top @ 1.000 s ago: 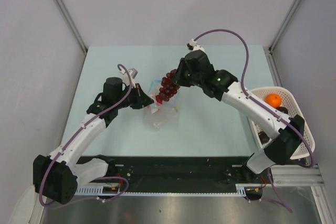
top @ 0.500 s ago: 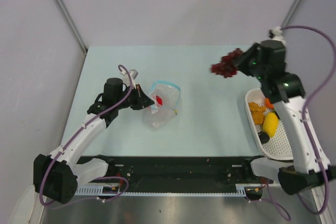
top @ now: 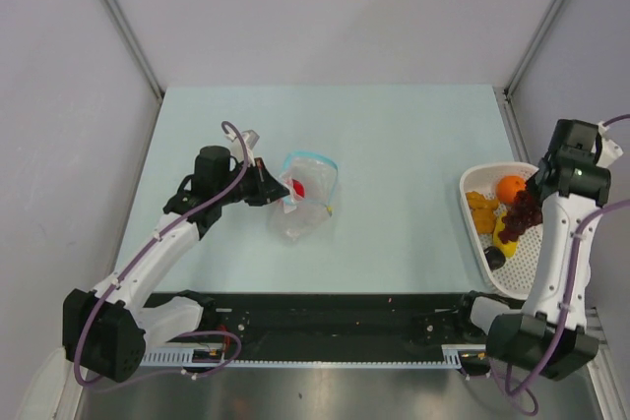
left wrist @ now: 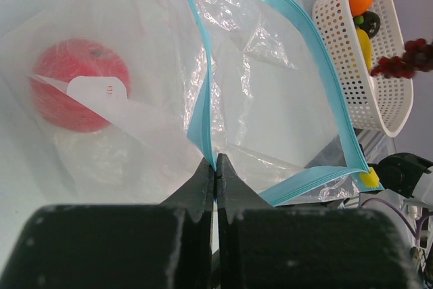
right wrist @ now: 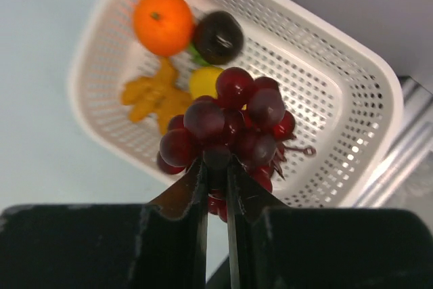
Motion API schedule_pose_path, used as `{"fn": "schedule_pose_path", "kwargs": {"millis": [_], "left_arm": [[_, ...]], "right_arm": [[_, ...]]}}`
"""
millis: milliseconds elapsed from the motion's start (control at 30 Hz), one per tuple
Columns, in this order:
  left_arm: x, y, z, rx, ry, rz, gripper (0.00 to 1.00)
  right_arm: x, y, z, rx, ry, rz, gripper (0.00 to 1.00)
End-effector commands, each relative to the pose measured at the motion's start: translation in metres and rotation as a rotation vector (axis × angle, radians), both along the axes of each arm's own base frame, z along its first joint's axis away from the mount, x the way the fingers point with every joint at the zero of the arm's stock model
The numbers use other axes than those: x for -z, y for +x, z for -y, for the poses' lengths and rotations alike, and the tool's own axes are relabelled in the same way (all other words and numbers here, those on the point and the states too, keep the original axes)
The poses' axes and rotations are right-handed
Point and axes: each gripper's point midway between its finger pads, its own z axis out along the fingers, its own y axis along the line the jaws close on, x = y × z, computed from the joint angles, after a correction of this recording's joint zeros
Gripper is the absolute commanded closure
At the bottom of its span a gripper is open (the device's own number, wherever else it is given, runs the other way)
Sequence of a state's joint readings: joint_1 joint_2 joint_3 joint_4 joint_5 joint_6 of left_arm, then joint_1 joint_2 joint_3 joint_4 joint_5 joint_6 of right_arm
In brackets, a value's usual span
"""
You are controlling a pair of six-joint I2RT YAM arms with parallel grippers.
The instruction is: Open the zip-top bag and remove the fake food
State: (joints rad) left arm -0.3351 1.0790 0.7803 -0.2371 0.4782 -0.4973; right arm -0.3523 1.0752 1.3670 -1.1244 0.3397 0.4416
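The clear bag (top: 303, 199) lies on the pale table (top: 394, 135), at about the table's middle, its mouth gaping open. The left gripper (left wrist: 215, 167) is at the bag's 9 o'clock side, its fingers pinched together on the teal zip strip (left wrist: 197, 123). A red ball (left wrist: 78, 84) sits inside the bag, partly covered by a white label (left wrist: 98, 88). The white basket (top: 474, 176) stands well apart at the table's 3 o'clock edge, its far side hidden by the right arm. Over it the right gripper (right wrist: 216, 167) is clamped on a bunch of dark red grapes (right wrist: 233, 123). The grapes hide part of a yellow piece (right wrist: 203, 80). An orange (right wrist: 162, 21) and a dark ball (right wrist: 218, 36) lie touching at the basket's 12 o'clock end.
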Motion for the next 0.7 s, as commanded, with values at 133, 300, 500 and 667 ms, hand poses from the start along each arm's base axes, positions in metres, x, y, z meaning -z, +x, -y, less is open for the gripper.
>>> {"fn": "schedule_pose_path", "kwargs": {"millis": [133,300,500,667], "left_arm": [[-0.022,0.003,0.003,-0.001,-0.057,0.074,1.00],[-0.028,0.004,0.002,-0.005,-0.056,0.090,1.00],[-0.028,0.003,0.001,0.000,-0.048,0.096,1.00],[-0.027,0.006,0.002,0.006,-0.041,0.090,1.00]], "right_arm": [[0.052,-0.017,0.041,0.116,-0.059,-0.258,0.91],[0.068,-0.024,0.050,0.177,-0.041,-0.295,0.86],[0.083,-0.035,0.042,0.194,0.021,-0.297,0.34],[0.070,-0.017,0.020,0.087,0.067,-0.199,0.20]]}}
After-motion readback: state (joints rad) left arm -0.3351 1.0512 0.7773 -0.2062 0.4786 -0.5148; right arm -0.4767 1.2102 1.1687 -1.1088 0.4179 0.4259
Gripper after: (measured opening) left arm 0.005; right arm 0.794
